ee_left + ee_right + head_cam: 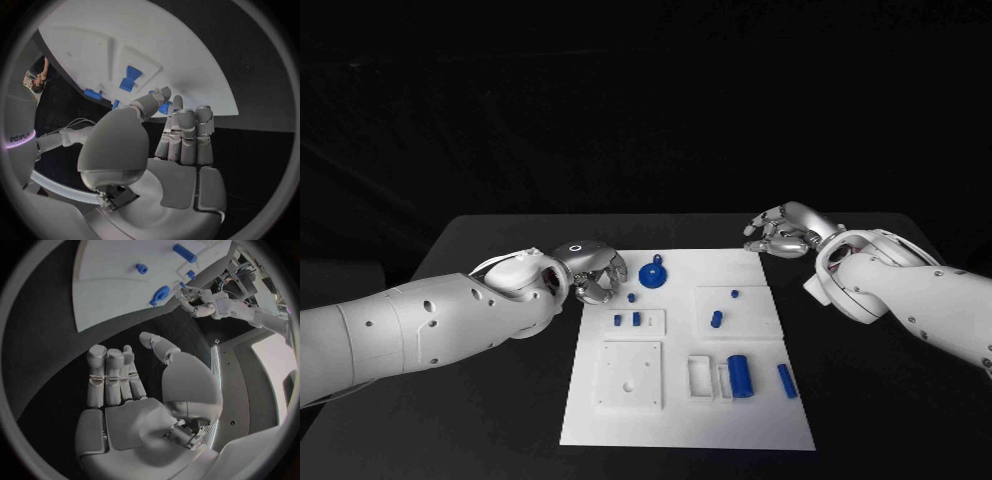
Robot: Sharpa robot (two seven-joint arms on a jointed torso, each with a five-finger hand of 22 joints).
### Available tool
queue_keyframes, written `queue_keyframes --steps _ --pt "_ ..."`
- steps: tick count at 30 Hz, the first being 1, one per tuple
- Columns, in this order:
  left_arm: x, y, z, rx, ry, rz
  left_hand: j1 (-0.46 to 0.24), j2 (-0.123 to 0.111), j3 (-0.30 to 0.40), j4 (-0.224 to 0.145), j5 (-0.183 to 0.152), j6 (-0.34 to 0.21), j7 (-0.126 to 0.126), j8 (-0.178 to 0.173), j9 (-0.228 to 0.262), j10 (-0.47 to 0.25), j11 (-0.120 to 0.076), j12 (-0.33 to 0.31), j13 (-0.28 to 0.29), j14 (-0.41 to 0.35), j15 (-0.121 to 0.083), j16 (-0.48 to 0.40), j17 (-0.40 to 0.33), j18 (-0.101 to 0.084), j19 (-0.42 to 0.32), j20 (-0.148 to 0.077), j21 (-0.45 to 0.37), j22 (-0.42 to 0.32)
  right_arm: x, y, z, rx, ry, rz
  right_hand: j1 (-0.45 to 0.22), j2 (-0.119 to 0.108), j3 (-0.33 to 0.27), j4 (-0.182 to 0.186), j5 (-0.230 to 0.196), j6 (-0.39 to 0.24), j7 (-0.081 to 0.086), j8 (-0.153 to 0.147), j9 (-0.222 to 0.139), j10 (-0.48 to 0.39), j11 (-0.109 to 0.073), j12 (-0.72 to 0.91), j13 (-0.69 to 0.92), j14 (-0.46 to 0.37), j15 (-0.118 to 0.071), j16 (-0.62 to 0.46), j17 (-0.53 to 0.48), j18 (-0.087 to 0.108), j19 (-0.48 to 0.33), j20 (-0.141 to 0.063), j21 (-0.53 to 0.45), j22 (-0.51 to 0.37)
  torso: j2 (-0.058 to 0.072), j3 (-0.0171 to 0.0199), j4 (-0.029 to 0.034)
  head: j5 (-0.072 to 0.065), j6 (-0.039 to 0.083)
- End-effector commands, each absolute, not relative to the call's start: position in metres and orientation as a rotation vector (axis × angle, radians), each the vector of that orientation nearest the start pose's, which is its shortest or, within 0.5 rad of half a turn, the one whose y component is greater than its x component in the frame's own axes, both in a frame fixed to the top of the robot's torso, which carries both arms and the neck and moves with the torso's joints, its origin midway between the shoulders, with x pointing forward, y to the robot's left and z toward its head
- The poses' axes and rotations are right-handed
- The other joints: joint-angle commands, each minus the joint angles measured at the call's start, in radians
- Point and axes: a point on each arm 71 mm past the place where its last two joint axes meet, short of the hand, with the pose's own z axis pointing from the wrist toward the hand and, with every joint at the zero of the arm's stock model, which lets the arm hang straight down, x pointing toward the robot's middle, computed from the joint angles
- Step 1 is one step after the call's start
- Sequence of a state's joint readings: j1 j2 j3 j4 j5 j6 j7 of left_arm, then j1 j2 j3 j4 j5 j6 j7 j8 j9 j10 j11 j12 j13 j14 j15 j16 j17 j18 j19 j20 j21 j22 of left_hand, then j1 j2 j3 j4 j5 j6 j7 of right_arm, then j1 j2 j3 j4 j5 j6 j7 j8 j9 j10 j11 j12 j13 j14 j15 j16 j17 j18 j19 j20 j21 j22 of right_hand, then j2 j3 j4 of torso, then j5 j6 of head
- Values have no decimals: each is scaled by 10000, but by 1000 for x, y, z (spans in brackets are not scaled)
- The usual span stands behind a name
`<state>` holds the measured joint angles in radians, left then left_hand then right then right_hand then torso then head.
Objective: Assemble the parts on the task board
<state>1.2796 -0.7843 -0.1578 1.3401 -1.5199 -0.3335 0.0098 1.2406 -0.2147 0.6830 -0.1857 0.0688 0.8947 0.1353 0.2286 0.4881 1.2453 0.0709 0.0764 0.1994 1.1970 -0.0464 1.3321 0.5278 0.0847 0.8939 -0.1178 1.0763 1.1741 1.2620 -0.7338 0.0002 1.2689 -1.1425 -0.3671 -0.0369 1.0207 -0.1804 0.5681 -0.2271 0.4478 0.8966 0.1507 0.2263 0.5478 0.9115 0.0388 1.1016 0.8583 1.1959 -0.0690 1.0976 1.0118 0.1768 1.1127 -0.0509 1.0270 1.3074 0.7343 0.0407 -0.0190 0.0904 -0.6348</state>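
Blue teardrop part (656, 272) looks light, rigid and slick, so I'd pinch its narrow stem with my empty, partly closed left hand (589, 268), right hand (788, 230) also empty.

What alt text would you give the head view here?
A white task board lies on a black table, with small blue parts scattered across it. The left hand hovers at its left edge, the right hand beyond its far right corner, both empty.
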Motion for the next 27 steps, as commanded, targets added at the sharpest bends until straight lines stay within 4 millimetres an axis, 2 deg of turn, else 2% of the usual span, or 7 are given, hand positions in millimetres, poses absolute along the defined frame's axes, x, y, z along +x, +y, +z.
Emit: queue_keyframes --steps 1,5,9,10,12,21,27 --pt "517 227 -186 1468 16140 -6232 123 5 67 7 62 49 131 55 16 -77 29 -33 -5 -51 67 -97 -33 333 15 -200 -73 15 541 -215 -154 267 16125 7355 173 15 63 -222 -256 -54 15 -2 -4 -155 31 -1007 -733 -10 30 -70 -129 850 -20 60 -90 -8 -4 4 -1 -158 89" --pt "521 238 -176 -1070 16100 -7487 96 48 58 38 123 99 256 117 29 -72 48 -30 0 -185 86 -250 -115 303 -86 -162 -165 -7 534 -209 -158 -1008 16321 7040 401 57 256 -580 -786 -1 107 91 14 -69 162 -3516 -2660 19 181 -38 -302 850 60 74 -173 -14 -15 12 -4 -448 139" --pt "523 249 -171 -4947 15802 -9417 -572 -104 -213 410 -40 99 262 176 39 -51 85 -16 14 -647 133 -924 -443 151 -491 -48 -547 -147 527 -204 -161 -2092 16359 6626 814 69 439 -610 -1327 161 104 245 63 237 319 -5243 -3957 116 309 53 -397 850 177 26 -182 1 -9 20 5 -593 192" --pt "522 250 -171 -5677 15692 -9897 -748 -136 -362 462 -20 100 250 200 50 25 64 27 39 -748 122 -1128 -542 109 -643 -29 -690 -199 525 -203 -162 -2334 16383 6525 959 103 550 -517 -1594 202 84 304 74 828 376 -6119 -4617 158 370 76 -489 850 239 30 -208 1 -5 17 7 -618 203" --pt "520 251 -170 -6560 15487 -10594 -857 -91 -501 451 -4 95 239 231 66 78 58 59 63 -941 121 -1451 -690 30 -880 6 -911 -279 522 -201 -164 -2849 16355 6289 991 47 526 -599 -1557 262 61 353 84 921 400 -6539 -4871 199 361 106 -536 850 280 26 -214 8 -3 17 2 -650 215" --pt "512 239 -166 -7364 15223 -12542 -901 344 -716 49 56 68 210 380 134 7 195 30 93 -1469 297 -2940 -1306 -467 -1801 174 -1904 -627 511 -190 -174 -4779 16365 5030 1244 -89 845 -525 -1872 482 -28 480 74 1496 461 -7693 -5514 375 413 199 -752 850 504 13 -240 15 5 -15 8 -770 191" --pt "509 234 -166 -7333 15216 -12765 -912 416 -730 -40 67 26 223 392 135 -42 227 9 90 -1487 333 -3189 -1374 -543 -1857 161 -2034 -662 509 -186 -181 -5368 16309 4408 1313 -279 1198 -362 -2086 519 -32 477 4 1802 471 -8232 -5775 457 422 260 -892 850 632 15 -276 15 11 -23 22 -823 156"
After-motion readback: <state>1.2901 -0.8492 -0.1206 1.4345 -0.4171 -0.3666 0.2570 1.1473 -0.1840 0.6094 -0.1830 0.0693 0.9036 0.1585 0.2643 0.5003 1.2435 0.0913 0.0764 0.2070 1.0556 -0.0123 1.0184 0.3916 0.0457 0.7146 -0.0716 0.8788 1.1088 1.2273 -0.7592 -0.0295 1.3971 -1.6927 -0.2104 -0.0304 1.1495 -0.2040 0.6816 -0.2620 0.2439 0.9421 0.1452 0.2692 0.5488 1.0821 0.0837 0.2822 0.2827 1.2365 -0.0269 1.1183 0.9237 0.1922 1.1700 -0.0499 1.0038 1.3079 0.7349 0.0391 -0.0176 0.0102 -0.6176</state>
